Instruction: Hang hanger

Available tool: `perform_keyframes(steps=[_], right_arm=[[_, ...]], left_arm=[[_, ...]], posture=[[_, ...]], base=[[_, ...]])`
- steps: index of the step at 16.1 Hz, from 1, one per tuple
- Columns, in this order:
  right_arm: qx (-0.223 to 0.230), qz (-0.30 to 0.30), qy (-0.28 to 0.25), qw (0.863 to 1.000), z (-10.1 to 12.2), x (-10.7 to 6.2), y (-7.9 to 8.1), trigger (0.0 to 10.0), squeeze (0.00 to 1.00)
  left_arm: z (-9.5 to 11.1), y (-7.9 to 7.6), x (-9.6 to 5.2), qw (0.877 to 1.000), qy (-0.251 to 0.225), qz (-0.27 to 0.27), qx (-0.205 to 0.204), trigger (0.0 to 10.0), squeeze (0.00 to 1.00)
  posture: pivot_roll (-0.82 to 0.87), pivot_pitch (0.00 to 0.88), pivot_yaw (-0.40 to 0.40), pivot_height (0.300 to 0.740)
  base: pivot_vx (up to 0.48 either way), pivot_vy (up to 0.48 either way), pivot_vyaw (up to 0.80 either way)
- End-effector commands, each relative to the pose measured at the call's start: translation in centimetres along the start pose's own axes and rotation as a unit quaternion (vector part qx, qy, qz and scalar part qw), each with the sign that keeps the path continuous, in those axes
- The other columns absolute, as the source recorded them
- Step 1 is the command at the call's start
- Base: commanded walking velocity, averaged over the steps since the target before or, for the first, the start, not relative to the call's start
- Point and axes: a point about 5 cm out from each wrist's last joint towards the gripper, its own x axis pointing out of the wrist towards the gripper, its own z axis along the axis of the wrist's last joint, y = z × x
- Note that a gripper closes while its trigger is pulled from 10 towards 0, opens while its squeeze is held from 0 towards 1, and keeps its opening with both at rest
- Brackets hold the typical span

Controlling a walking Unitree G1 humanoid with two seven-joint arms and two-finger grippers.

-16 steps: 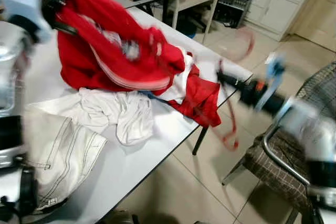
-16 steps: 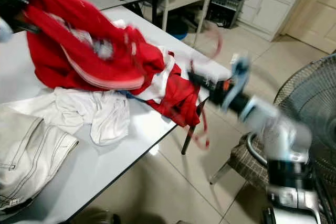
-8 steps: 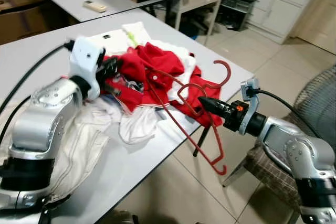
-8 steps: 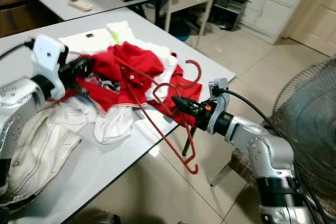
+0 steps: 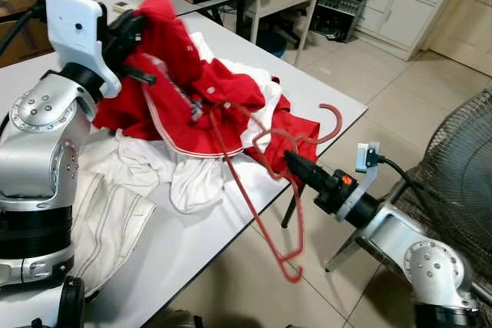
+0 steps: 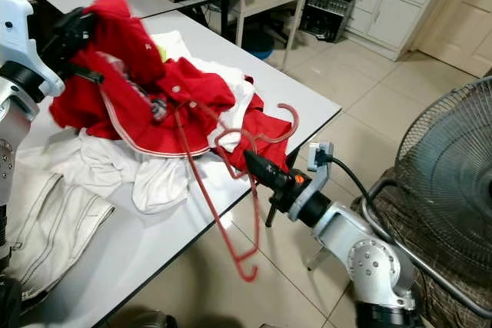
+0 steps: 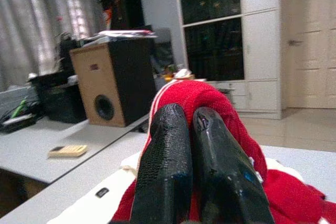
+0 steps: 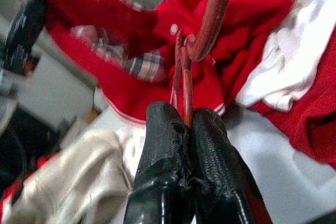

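Hanger (image 5: 261, 190) red, hanging off surface (image 5: 192, 243) edge, one end in shirt | right pincer (image 5: 290, 160) pinching hanger near hook | left pincer (image 7: 191, 124) pinching red shirt (image 5: 177, 82), raised above pile

- Hanger (image 5: 257, 190): thin red wire/plastic, hook (image 5: 329, 122) curling up to the right, off the table's right edge. Body tilted, one long arm running down-right toward floor, lower corner (image 5: 290, 270) hanging below tabletop level.
- Upper arm reaches left into red garment (image 5: 181, 86), which is lifted at far left, bunched.
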Motion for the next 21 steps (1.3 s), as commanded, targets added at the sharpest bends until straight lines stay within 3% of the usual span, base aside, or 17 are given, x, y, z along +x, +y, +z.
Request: perform_keyframes(steps=[1,4,6,7,9,15,18,21], right_arm=[[0.02,-0.02,-0.03,0.999,0.9,-0.2,-0.5,10.0,0.0],[0.074,-0.014,-0.089,0.993,1.6,0.7,-0.4,10.0,0.0],[0.109,-0.041,-0.092,0.989,2.0,1.2,-1.1,10.0,0.0],[0.122,-0.056,-0.068,0.989,1.6,1.7,-1.4,10.0,0.0],[0.119,-0.017,-0.021,0.993,0.9,2.1,-0.1,10.0,0.0],[0.084,0.016,0.043,0.995,0.2,1.5,0.8,10.0,0.0],[0.098,-0.018,-0.008,0.995,1.7,1.6,-0.6,10.0,0.0],[0.114,-0.029,-0.048,0.992,3.3,2.2,-1.5,10.0,0.0]], left_arm=[[0.7,-0.4,0.2,1.0,-0.015,-0.02,0.012,0.0,0.0],[-0.8,-1.2,-0.7,0.997,0.003,-0.075,0.024,0.0,0.0],[-1.1,-1.4,-0.8,0.996,0.007,-0.082,0.023,0.0,0.0],[-1.1,-1.5,-0.7,0.996,0.003,-0.082,0.022,0.0,0.0],[-0.9,-1.7,-0.6,0.997,-0.023,-0.066,0.012,0.0,0.0],[1.5,-1.5,0.3,0.994,-0.105,-0.038,-0.018,0.0,0.0],[2.7,-2.7,-0.1,0.983,-0.141,-0.114,-0.03,0.0,0.0],[3.4,-3.1,-0.8,0.974,-0.154,-0.162,-0.03,0.0,0.0]], posture=[[-0.07,0.0,-0.038,0.74],[-0.07,0.0,-0.038,0.74],[-0.08,0.0,-0.042,0.74],[-0.07,0.0,-0.046,0.74],[-0.07,0.0,-0.054,0.74],[-0.07,0.0,-0.061,0.74],[-0.08,0.0,-0.054,0.74],[-0.07,0.0,-0.056,0.74]], base=[[0.0,0.0,0.0],[0.0,0.0,0.0],[0.0,0.0,0.0],[0.0,0.0,0.0],[0.0,0.0,0.0],[0.0,0.0,0.0],[0.0,0.0,0.0],[0.0,0.0,0.0]])
